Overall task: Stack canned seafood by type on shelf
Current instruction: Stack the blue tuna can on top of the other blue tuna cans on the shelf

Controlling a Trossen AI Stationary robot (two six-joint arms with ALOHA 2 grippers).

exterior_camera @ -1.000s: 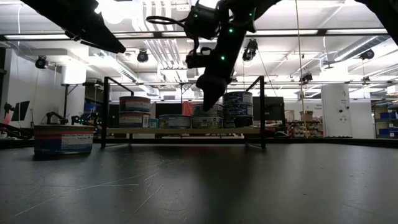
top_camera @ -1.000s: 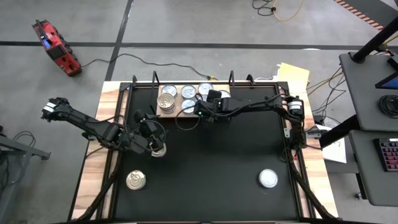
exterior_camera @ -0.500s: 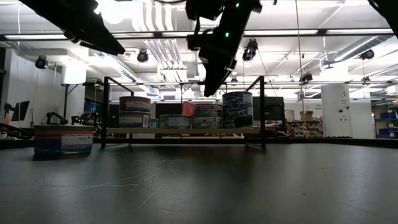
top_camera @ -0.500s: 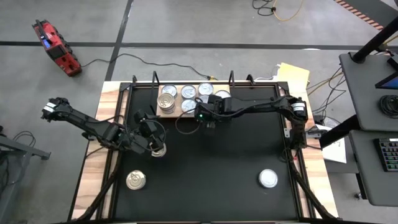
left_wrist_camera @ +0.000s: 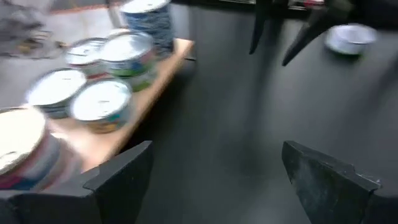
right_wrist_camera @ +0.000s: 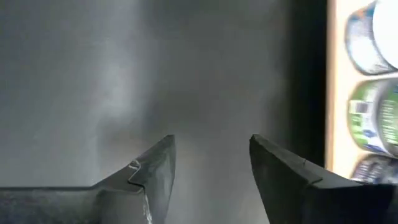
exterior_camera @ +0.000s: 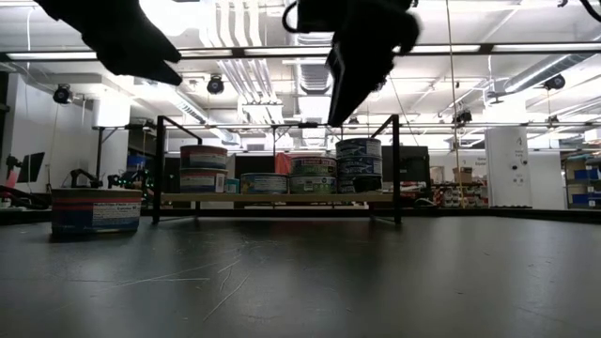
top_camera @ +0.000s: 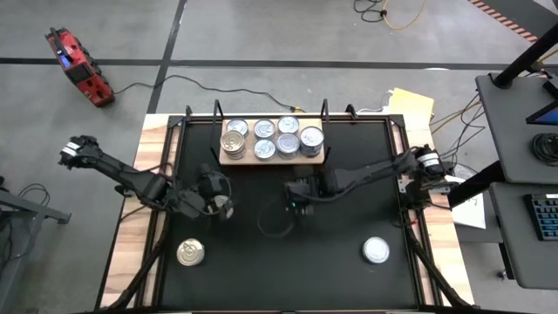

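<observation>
The shelf [top_camera: 269, 158] is seen at the far edge of the black table [top_camera: 349, 218], loaded with tins [top_camera: 277, 137]: silver-topped ones in two rows, one gold-topped stack [top_camera: 231, 142] at its left end; a further gold-topped tin [top_camera: 190, 253] and a silver-topped tin [top_camera: 376, 250] lie apart on the near table. The right gripper [top_camera: 298, 195] is held above bare table in front of the shelf, fingers [right_wrist_camera: 155, 171] parted, nothing between them. The left gripper [top_camera: 218, 202] is held over the table's left part, fingers [left_wrist_camera: 121, 177] spread wide and empty.
</observation>
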